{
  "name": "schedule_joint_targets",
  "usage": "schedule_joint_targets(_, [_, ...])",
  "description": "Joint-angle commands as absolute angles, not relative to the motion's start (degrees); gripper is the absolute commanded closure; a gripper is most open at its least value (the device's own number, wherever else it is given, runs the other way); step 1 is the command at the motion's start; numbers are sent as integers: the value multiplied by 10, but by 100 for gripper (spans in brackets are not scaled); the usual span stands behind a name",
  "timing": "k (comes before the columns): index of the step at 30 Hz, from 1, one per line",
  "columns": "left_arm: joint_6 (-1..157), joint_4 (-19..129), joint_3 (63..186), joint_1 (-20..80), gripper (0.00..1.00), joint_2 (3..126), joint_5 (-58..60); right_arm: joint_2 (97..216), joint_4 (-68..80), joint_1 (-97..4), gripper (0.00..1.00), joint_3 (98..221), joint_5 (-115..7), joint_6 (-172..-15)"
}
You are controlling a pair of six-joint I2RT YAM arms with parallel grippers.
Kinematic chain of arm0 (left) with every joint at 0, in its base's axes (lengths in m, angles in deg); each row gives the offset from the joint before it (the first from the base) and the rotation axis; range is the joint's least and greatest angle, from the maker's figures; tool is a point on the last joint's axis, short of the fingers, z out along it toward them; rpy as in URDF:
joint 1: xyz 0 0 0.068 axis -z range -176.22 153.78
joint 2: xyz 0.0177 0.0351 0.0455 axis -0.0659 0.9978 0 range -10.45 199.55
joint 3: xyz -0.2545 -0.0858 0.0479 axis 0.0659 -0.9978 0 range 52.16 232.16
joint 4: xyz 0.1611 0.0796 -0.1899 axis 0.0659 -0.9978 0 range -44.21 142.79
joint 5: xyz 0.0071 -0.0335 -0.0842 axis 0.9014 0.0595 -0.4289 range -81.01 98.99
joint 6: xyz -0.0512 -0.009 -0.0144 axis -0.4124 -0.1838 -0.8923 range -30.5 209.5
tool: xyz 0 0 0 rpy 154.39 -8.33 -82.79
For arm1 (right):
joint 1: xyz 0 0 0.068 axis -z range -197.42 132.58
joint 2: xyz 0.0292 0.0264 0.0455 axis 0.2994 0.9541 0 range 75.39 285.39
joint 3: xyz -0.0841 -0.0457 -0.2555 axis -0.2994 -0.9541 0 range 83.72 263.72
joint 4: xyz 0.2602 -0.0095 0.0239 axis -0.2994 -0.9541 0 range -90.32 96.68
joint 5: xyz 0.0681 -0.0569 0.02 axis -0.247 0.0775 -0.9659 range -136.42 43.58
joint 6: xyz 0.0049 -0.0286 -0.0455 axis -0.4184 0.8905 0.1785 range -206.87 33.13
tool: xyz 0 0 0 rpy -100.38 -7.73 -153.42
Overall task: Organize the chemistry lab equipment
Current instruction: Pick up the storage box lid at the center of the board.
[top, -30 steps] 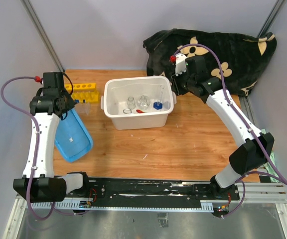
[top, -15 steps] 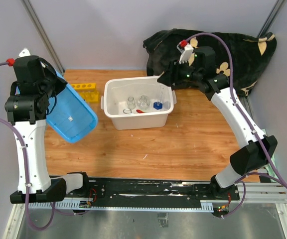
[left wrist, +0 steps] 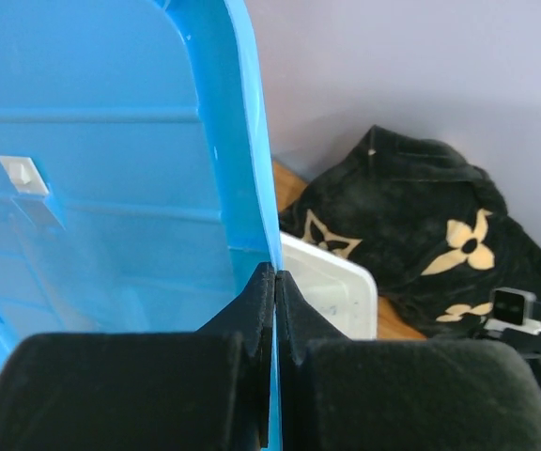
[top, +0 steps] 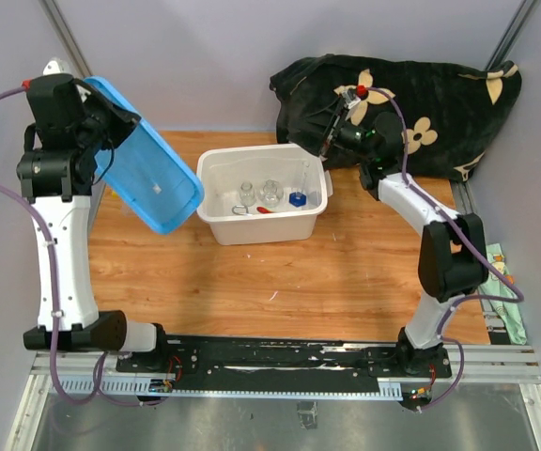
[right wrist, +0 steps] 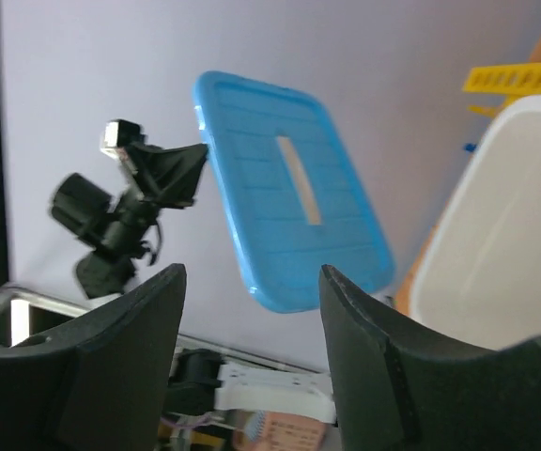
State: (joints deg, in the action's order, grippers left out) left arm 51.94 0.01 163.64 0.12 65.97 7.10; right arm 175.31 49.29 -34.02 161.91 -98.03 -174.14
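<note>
- Both jaws of the left gripper [left wrist: 272, 282] pinch the blue lid [top: 153, 178] by its rim, holding it tilted in the air at nine o'clock of the white bin [top: 270, 228].
- Right gripper [right wrist: 252, 348] is spread wide and empty at the bin's one o'clock.
- Beakers [top: 247, 194], flask [top: 270, 192] and blue-based piece [top: 297, 199] sit inside the bin. Lidding looks to be next, which calls for levelling the lid over the bin.
- Yellow rack [right wrist: 519, 75] shows only from the right wrist; from above the lid hides it.

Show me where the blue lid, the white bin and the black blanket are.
blue lid [top: 148, 174], top view, middle of its flat panel
white bin [top: 269, 227], top view, its near outer wall
black blanket [top: 458, 113], top view, dark cloth between two flowers
</note>
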Motion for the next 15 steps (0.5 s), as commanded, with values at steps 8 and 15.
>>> schedule_joint_targets(8, [492, 68, 1912, 75, 100, 843, 44, 1820, 868, -337, 38, 1662, -993, -2095])
schedule_joint_targets(15, [471, 109, 1940, 102, 100, 883, 27, 1704, 394, -362, 35, 1664, -1069, -1576])
